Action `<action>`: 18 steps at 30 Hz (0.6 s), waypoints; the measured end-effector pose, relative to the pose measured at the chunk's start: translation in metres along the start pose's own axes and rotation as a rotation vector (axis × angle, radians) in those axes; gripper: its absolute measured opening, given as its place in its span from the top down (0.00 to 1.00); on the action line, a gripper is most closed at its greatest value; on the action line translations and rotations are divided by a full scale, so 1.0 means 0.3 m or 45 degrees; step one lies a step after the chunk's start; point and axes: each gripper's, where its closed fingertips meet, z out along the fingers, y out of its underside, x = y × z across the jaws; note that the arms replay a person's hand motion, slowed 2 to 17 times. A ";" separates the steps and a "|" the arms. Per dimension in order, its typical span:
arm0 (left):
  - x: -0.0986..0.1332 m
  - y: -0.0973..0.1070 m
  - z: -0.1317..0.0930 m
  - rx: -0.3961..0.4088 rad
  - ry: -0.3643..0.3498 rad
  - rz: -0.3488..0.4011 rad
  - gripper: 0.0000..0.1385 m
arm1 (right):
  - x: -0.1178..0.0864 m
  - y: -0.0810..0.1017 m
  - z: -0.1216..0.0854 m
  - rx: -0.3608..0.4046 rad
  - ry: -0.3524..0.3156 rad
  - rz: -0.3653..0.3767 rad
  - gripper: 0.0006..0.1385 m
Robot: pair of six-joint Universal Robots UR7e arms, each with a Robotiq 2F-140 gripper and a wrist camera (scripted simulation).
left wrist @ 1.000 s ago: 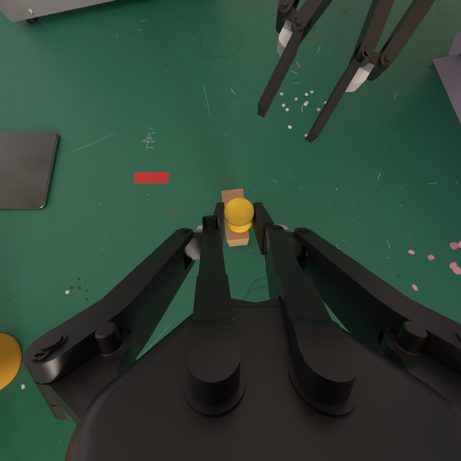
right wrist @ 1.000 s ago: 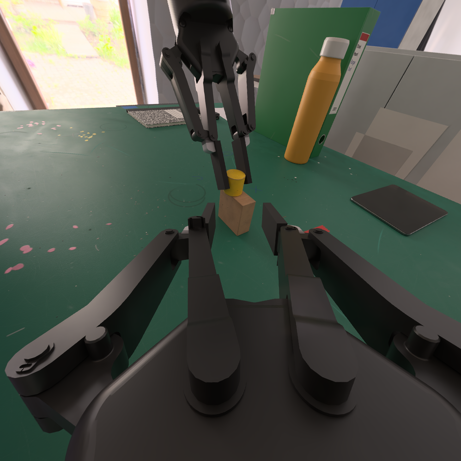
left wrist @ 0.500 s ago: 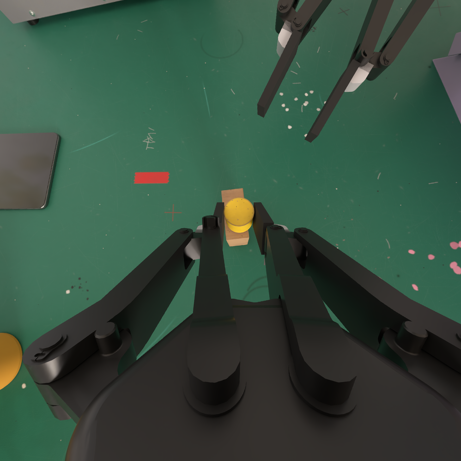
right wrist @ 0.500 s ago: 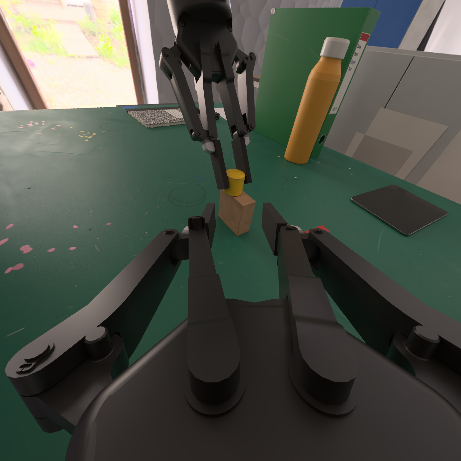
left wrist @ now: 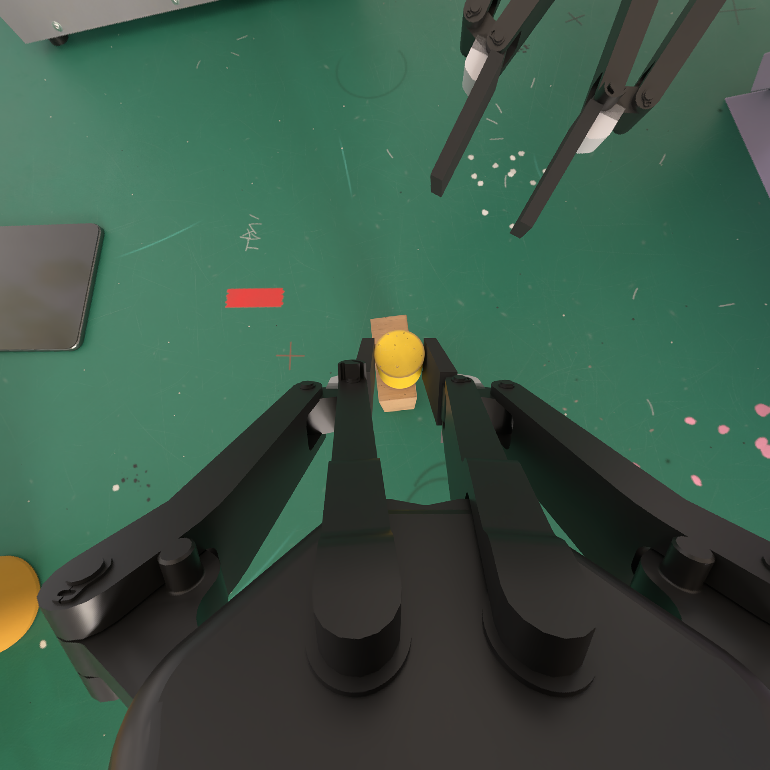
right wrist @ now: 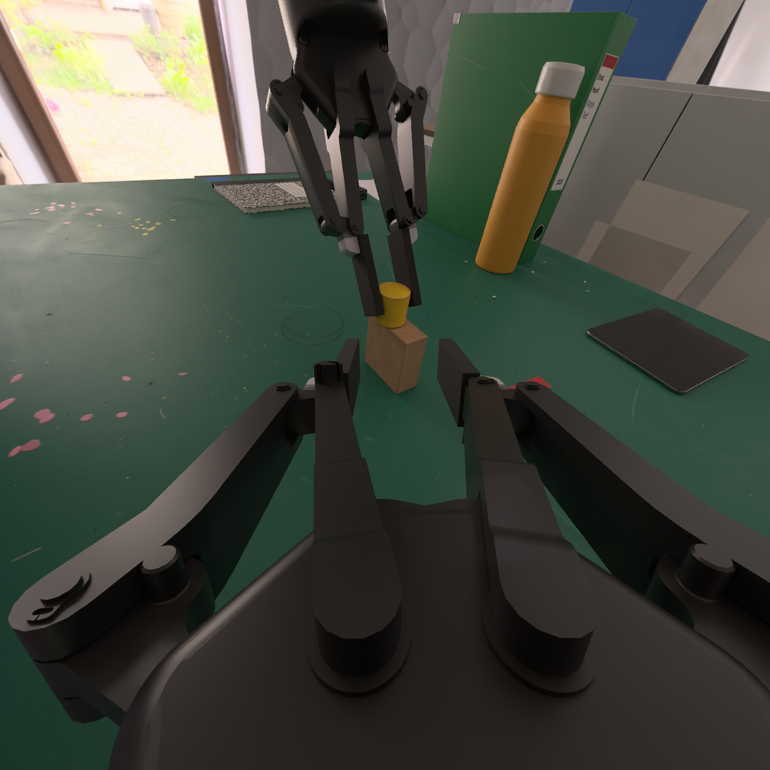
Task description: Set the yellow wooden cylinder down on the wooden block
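Note:
The yellow wooden cylinder (left wrist: 399, 354) stands upright on top of the wooden block (left wrist: 397, 401), which rests on the green table. My left gripper (left wrist: 399, 356) is shut on the cylinder, one finger on each side. In the right wrist view the cylinder (right wrist: 393, 308) touches the top of the block (right wrist: 396, 360), near its far end, with the left gripper (right wrist: 393, 306) coming down from above. My right gripper (right wrist: 400, 350) is open and empty, low over the table just in front of the block. It also shows in the left wrist view (left wrist: 477, 210), beyond the block.
A dark flat pad (right wrist: 666, 350) lies right of the block. An orange bottle (right wrist: 525, 179) stands against a green binder (right wrist: 491, 116) at the back right. A speckled notebook (right wrist: 262, 193) lies at the back. A red tape strip (left wrist: 254, 298) marks the table.

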 end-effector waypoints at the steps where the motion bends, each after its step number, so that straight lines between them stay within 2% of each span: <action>1: 0.000 0.000 0.000 0.000 -0.002 0.001 0.77 | 0.000 0.000 0.000 0.000 0.000 0.000 0.64; 18: -0.004 0.000 0.000 -0.004 -0.012 0.008 0.77 | -0.001 0.000 0.000 0.000 -0.001 0.000 0.64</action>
